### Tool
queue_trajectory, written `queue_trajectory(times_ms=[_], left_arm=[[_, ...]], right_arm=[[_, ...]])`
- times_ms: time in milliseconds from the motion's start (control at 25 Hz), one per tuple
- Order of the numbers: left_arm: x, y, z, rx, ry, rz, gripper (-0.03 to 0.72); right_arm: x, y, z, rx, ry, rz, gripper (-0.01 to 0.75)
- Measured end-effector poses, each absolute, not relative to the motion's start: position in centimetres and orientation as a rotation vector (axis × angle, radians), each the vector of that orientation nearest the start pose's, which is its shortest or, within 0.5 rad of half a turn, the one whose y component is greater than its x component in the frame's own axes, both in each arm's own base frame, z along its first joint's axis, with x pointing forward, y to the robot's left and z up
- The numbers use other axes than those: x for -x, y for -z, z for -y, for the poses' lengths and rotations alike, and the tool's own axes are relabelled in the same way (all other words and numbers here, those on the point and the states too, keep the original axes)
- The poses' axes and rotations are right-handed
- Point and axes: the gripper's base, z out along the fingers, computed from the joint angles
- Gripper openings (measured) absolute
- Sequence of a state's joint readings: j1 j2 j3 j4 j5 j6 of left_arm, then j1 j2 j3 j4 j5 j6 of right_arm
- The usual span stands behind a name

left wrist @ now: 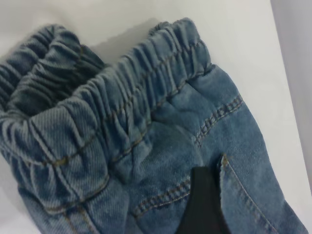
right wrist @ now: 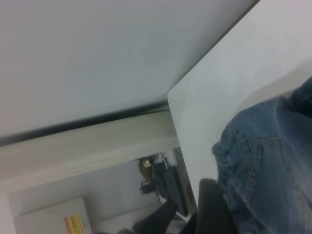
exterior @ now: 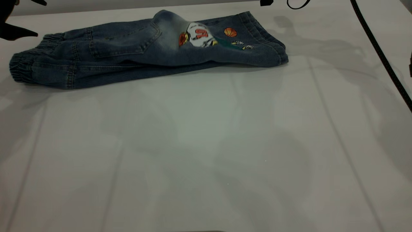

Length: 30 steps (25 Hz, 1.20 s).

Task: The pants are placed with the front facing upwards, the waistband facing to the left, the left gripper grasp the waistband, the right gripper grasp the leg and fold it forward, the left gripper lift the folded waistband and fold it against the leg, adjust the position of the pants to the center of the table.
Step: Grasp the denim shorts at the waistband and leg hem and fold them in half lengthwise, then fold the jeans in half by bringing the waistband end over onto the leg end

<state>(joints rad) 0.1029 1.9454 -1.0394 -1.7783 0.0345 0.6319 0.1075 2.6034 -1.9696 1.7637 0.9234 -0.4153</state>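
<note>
One black fingertip [left wrist: 202,200] of the left gripper [exterior: 14,30] hovers over the denim beside the waistband [left wrist: 122,112]; its spread cannot be told. The pants [exterior: 145,48] lie folded lengthwise on the table's [exterior: 206,145] far side, long axis left-right, waistband leftward.

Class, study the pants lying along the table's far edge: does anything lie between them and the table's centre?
Nothing visible does. Between the pants and the centre of the table there is only bare white tabletop.
</note>
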Motion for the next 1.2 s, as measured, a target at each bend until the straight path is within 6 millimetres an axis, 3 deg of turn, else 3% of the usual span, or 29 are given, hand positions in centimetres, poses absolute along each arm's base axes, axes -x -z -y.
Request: queue_trajectory(times_ms=[200,520,720,880,1200], left_arm=[[-38.8,-14.8,-3.0,1.177,0.548,-2.099,0.48],[-38.0,-20.3,-2.9,0.686,0.392,-2.123,0.48],[-37.7,-21.2,-3.6,0.712,0.48,-2.093,0.481],[-37.1,-20.2,-5.9,0.774,0.595,-2.135,0.481],[-34.7,-18.1,-9.2,0.867,0.547,-2.351,0.481]], right_arm=[[-52.4,-10.6,-13.1,-0.631,-1.847,-2.18,0.362],[-51.4,-10.3,-13.3,-0.455,-1.84,-2.288,0.362],[-51.3,-10.3,-13.4,-0.42,-1.835,-2.299,0.362],[-51.2,-10.1,-13.4,-0.389,-1.809,-2.329,0.362],[-50.7,-9.5,-13.9,-0.32,-1.746,-2.403,0.362]])
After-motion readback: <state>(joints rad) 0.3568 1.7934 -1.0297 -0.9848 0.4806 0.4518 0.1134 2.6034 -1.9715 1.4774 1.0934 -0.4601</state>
